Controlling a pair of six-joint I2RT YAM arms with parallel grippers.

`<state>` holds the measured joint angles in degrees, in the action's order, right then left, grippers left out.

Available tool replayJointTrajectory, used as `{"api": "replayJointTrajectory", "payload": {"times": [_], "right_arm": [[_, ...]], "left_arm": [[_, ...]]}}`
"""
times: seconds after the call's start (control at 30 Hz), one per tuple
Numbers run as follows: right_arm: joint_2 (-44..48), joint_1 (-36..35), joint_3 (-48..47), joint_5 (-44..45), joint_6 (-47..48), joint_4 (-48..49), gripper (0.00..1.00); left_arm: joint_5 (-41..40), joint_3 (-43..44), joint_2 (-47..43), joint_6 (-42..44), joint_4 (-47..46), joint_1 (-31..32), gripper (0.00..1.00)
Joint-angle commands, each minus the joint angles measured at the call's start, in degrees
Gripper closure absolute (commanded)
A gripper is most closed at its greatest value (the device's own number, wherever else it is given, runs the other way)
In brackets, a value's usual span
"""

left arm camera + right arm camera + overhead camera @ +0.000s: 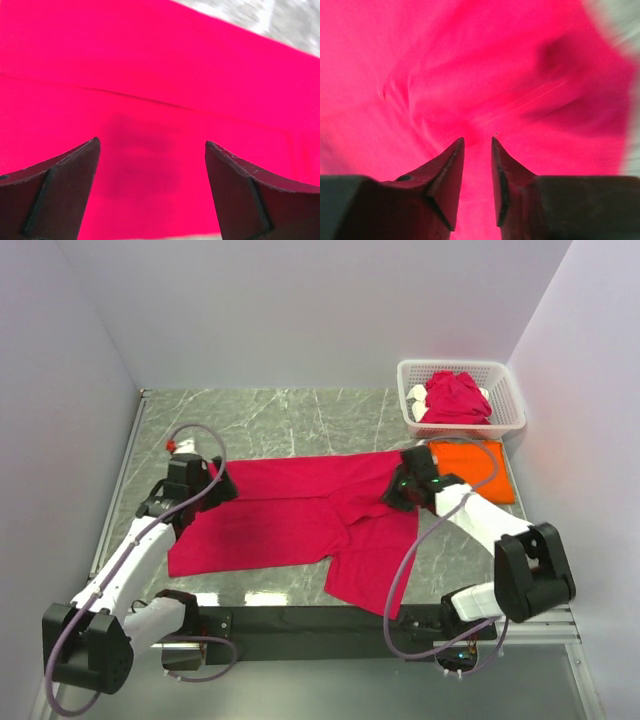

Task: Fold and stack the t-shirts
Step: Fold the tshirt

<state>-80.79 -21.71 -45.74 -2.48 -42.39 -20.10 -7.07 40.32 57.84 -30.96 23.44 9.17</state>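
A crimson-pink t-shirt point(290, 515) lies spread across the marble table, its right part rumpled and folded down toward the front edge. My left gripper point(222, 485) is open just above the shirt's upper left edge; in the left wrist view point(152, 145) flat pink cloth point(150, 75) fills the gap between the wide-apart jaws. My right gripper point(395, 495) is at the shirt's upper right; in the right wrist view point(477, 140) the jaws stand nearly together with pink cloth point(470, 65) bunched and wrinkled at their tips. A folded orange t-shirt point(475, 465) lies just right of it.
A white lattice basket point(505, 390) at the back right holds a crumpled crimson-pink shirt point(455, 395). White walls enclose the table on the left, back and right. Bare marble point(280, 420) shows behind the spread shirt.
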Motion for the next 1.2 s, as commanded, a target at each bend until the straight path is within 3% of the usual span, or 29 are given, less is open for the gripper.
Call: {"api": "replayJointTrajectory", "payload": {"times": [0.0, 0.23, 0.43, 0.67, 1.17], "right_arm": [[4.9, 5.4, -0.1, 2.7, 5.9, -0.9, 0.66], [4.9, 15.1, 4.2, -0.8, 7.3, 4.6, 0.71], [-0.7, 17.3, 3.6, -3.1, 8.0, 6.7, 0.71], [-4.4, 17.4, 3.6, -4.9, 8.1, 8.2, 0.69], [-6.7, 17.3, 3.7, -7.1, 9.4, 8.1, 0.68]], "left_arm": [[6.6, 3.8, 1.3, -5.8, -0.5, 6.0, 0.10], [7.3, 5.4, 5.2, -12.1, -2.2, 16.3, 0.11], [-0.8, 5.5, 3.8, -10.4, 0.3, 16.3, 0.12], [-5.0, 4.8, 3.2, -9.6, 1.2, 16.2, 0.12], [-5.1, 3.9, 3.3, -9.9, 0.8, 15.9, 0.12]]}}
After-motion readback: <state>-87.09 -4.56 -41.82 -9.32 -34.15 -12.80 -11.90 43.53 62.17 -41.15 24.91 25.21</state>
